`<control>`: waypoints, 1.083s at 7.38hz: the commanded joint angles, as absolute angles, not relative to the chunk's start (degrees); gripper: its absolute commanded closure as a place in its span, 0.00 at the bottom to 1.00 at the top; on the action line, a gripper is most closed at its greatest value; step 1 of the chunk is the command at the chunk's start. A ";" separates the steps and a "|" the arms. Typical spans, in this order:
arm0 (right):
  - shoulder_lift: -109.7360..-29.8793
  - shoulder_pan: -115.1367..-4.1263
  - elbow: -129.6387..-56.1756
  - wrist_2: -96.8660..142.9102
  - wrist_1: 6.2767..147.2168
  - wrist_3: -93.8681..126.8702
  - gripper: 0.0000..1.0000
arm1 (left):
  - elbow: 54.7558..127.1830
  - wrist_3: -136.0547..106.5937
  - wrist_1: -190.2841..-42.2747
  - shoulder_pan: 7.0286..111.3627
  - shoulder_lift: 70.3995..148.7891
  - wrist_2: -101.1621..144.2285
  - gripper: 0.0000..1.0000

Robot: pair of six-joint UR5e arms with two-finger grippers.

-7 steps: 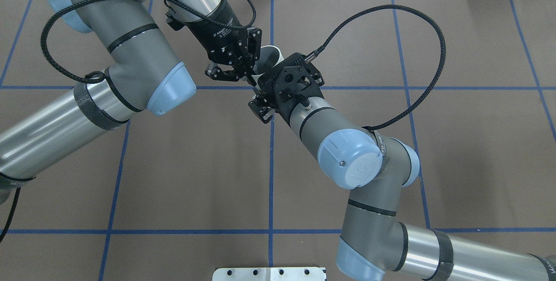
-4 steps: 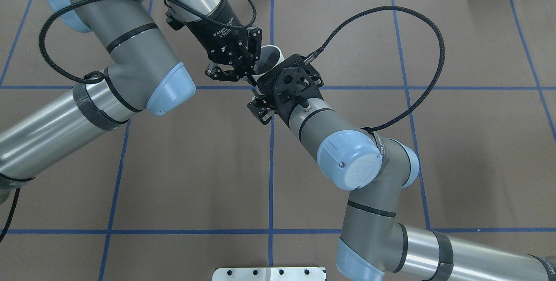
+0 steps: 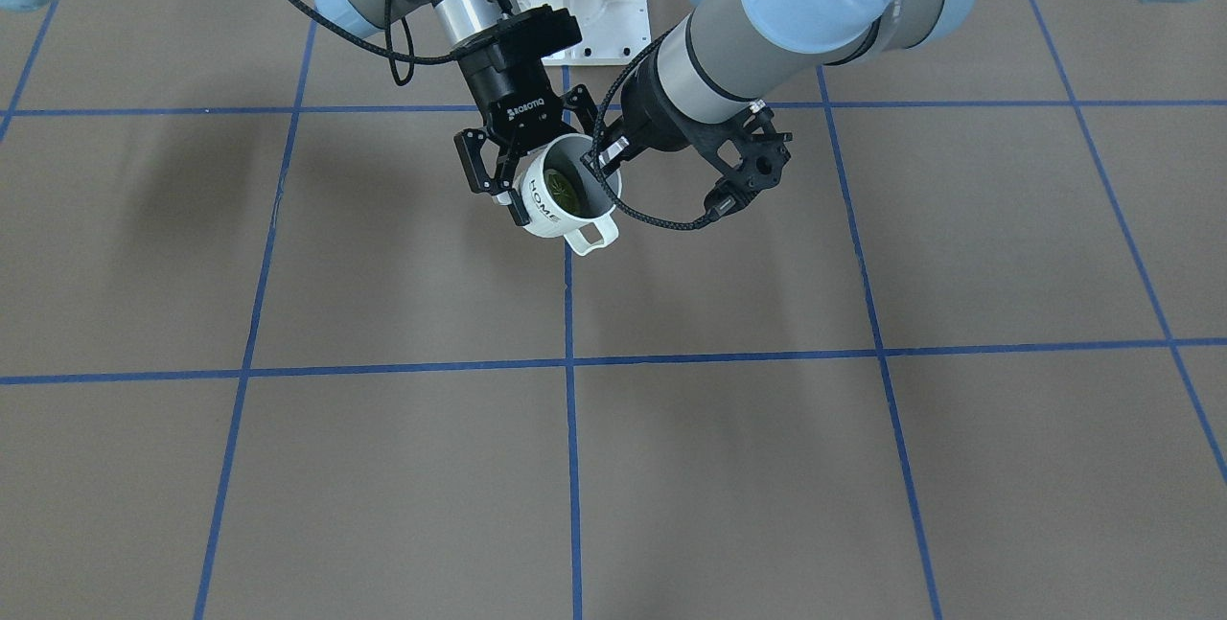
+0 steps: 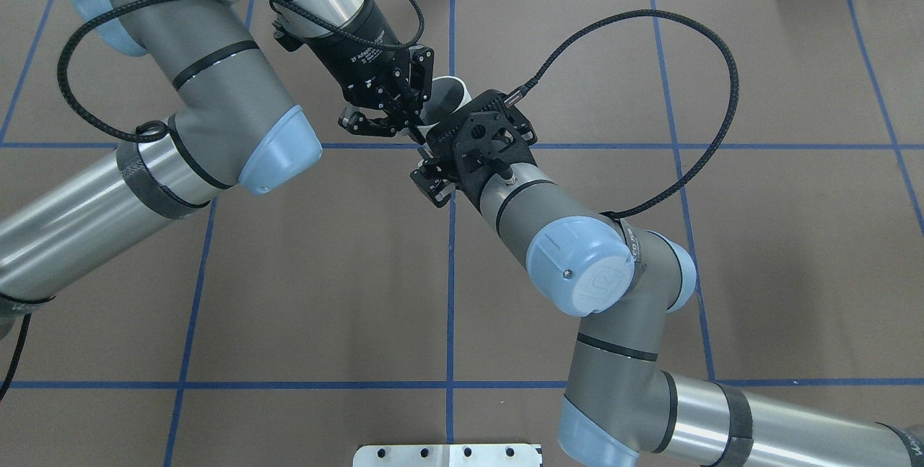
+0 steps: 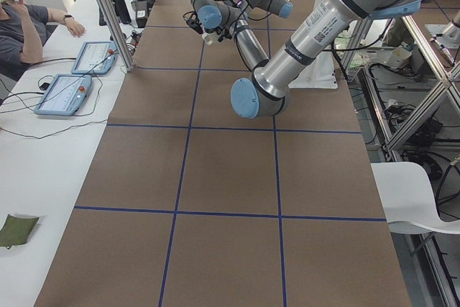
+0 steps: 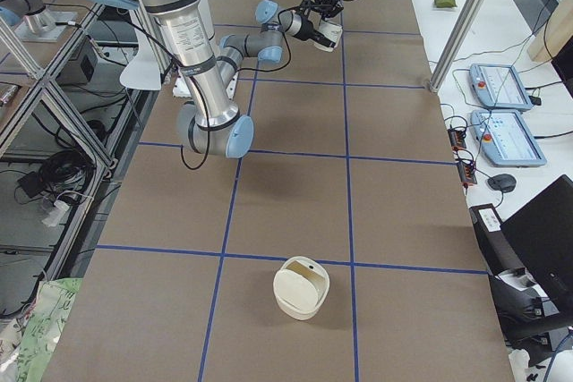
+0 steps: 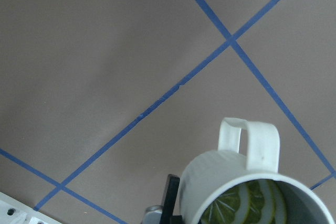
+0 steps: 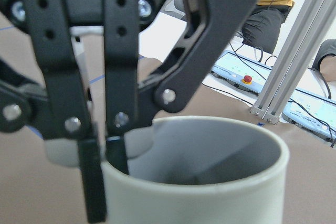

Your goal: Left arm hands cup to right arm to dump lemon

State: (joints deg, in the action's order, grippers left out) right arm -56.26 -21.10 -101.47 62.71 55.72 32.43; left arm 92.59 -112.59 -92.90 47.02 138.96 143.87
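Observation:
The off-white cup (image 3: 551, 210) with "HOME" on its side hangs tilted in the air above the table, handle toward the operators' side. The yellow-green lemon (image 3: 566, 187) lies inside it, and its pale stripes show in the left wrist view (image 7: 245, 206). My left gripper (image 3: 602, 152) is shut on the cup's rim. In the right wrist view its fingers (image 8: 113, 77) pinch the wall, one inside and one outside. My right gripper (image 3: 556, 170), lettered ROBOTIQ, is open, with its jaws spread on either side of the cup's body. In the overhead view the cup (image 4: 449, 95) is mostly hidden by both wrists.
A white round container (image 6: 302, 288) stands on the brown table far toward my right end. The white base plate (image 4: 447, 454) is at my edge. Tablets (image 6: 506, 131) and seated operators line the far side. Blue tape lines (image 3: 570, 361) grid the table.
Both wrists and the cup have drifted a few pixels to the left in the overhead view. Neither gripper has visibly opened or shut.

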 commanded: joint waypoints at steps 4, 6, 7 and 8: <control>-55.99 -21.09 -101.51 62.67 55.72 32.78 0.30 | 92.90 -112.59 -92.90 47.02 139.04 143.96 1.00; -56.16 -21.18 -101.78 63.10 55.90 35.14 1.00 | 93.42 -112.50 -93.08 46.93 139.22 144.23 0.02; -56.16 -21.18 -101.86 63.11 55.90 35.24 1.00 | 94.30 -112.41 -93.08 47.02 138.87 144.40 0.00; -56.16 -21.18 -101.95 63.19 55.90 35.24 1.00 | 94.48 -112.41 -93.08 47.02 138.87 144.40 0.00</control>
State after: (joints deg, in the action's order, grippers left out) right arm -56.12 -21.16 -101.84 63.09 55.89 35.01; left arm 93.96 -112.45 -93.06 46.97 138.96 144.35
